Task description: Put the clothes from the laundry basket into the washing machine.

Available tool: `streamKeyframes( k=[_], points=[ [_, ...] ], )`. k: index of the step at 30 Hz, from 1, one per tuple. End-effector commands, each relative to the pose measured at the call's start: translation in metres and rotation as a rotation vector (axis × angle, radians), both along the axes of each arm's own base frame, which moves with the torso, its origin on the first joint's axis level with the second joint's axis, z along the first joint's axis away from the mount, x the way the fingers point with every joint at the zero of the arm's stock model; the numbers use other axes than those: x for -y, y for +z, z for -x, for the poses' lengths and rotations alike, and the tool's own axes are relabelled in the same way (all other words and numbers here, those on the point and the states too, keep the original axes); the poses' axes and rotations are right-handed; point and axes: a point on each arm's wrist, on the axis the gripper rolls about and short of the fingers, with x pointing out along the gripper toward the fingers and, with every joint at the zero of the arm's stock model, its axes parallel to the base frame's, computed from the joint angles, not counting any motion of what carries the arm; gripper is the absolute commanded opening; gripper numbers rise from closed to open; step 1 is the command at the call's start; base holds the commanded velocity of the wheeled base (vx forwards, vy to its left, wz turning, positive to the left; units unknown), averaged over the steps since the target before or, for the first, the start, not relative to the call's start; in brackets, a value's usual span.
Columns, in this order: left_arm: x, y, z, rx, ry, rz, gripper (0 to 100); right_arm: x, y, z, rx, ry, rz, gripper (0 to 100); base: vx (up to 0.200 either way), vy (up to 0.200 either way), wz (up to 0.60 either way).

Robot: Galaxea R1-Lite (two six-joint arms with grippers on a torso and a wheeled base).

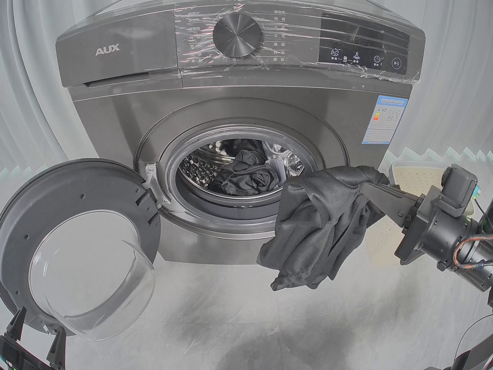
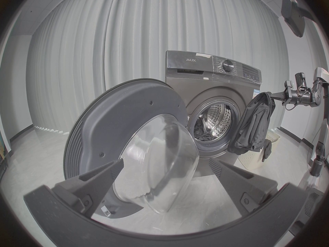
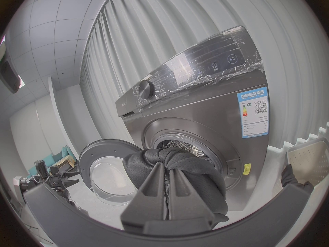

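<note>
Right gripper (image 1: 367,187) clamped on the dark garment (image 1: 318,222), which hangs lengthwise just right of the drum opening (image 1: 200,168); left gripper (image 1: 38,327) spread, farther off.

My right arm (image 1: 447,232) and the dark garment (image 1: 318,222) that I hold cover most of the laundry basket (image 1: 417,177). The cloth wraps the tips of my right gripper (image 1: 371,185). The head view's corner cuts off my left gripper (image 1: 37,335). How many clothes (image 1: 246,177) lie in the drum (image 1: 201,168), I cannot tell.

The washing machine (image 1: 123,114) is dark grey, the garment (image 1: 318,217) black, the laundry basket (image 1: 416,178) cream and dotted with holes.
</note>
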Motion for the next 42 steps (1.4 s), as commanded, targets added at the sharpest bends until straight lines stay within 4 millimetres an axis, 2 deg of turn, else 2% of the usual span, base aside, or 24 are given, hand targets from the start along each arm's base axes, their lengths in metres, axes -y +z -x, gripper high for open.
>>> streamKeyframes(
  k=[1,7,9,10,11,12,13,14,17,18,20,21,22,25,28,29,31,32,33,38,42],
  points=[
    [0.000,-0.005,0.000,-0.001,0.001,0.000,100,-0.010,-0.002,-0.010,-0.004,0.008,0.006,0,0.000,0.000,0.00],
    [0.000,-0.005,0.000,0.001,-0.009,-0.024,100,-0.018,-0.003,-0.020,-0.005,-0.014,0.007,0,0.000,0.000,0.00],
    [0.001,0.001,0.001,0.033,-0.037,-0.017,100,-0.020,-0.001,-0.023,-0.008,-0.055,0.007,0,0.000,0.000,0.00],
    [0.002,0.015,0.005,0.096,-0.066,-0.006,100,-0.023,-0.001,-0.027,-0.006,-0.087,0.003,0,0.000,0.000,0.00],
    [0.002,0.038,0.012,0.172,-0.100,0.013,100,-0.027,-0.001,-0.034,-0.012,-0.119,-0.001,0,0.000,0.000,0.00],
    [0.003,0.045,0.014,0.193,-0.111,0.016,100,-0.029,-0.001,-0.035,-0.013,-0.127,-0.004,0,0.000,0.000,0.00],
    [0.004,0.073,0.017,0.222,-0.159,0.033,100,-0.033,0.002,-0.043,-0.009,-0.151,-0.011,0,0.000,0.000,0.00],
    [0.004,0.082,0.014,0.209,-0.184,0.031,100,-0.036,0.004,-0.045,-0.004,-0.151,-0.018,0,0.000,0.000,0.00],
    [0.005,0.091,0.000,0.134,-0.250,0.033,100,-0.041,0.010,-0.049,0.010,-0.149,-0.033,0,0.000,0.000,0.00],
    [0.007,0.093,-0.022,0.035,-0.306,0.034,100,-0.049,0.010,-0.056,0.010,-0.150,-0.036,0,0.000,0.000,0.00],
    [0.008,0.095,-0.034,0.005,-0.338,0.029,100,-0.052,0.011,-0.059,0.011,-0.148,-0.042,0,0.000,0.000,0.00],
    [0.009,0.096,-0.049,-0.016,-0.405,0.027,100,-0.055,0.012,-0.061,0.010,-0.141,-0.055,0,0.000,0.000,0.00],
    [0.009,0.097,-0.051,-0.019,-0.420,0.028,100,-0.055,0.013,-0.061,0.010,-0.139,-0.057,0,0.000,0.000,0.00],
    [0.017,0.099,-0.075,-0.092,-0.620,0.043,100,-0.063,0.016,-0.065,0.004,-0.122,-0.088,0,0.000,0.000,0.00],
    [0.022,0.095,-0.091,-0.174,-0.693,0.050,100,-0.066,0.016,-0.063,-0.004,-0.105,-0.103,0,0.000,0.000,0.00],
    [0.029,0.090,-0.105,-0.244,-0.743,0.055,100,-0.068,0.016,-0.063,-0.006,-0.101,-0.105,0,0.000,0.000,0.00],
    [0.037,0.087,-0.118,-0.286,-0.795,0.056,100,-0.068,0.016,-0.062,-0.008,-0.100,-0.102,0,0.000,0.000,0.00],
    [0.039,0.086,-0.121,-0.290,-0.803,0.055,100,-0.068,0.015,-0.062,-0.009,-0.100,-0.101,0,0.000,0.000,0.00],
    [0.047,0.084,-0.135,-0.290,-0.837,0.052,100,-0.069,0.014,-0.063,-0.012,-0.100,-0.098,0,0.000,0.000,0.00],
    [0.064,0.076,-0.169,-0.286,-0.885,0.045,100,-0.069,0.014,-0.064,-0.001,-0.098,-0.111,0,0.000,0.000,0.00],
    [0.073,0.063,-0.191,-0.324,-0.911,0.050,100,-0.071,0.015,-0.063,0.014,-0.085,-0.125,0,0.000,0.000,0.00]
  ],
)
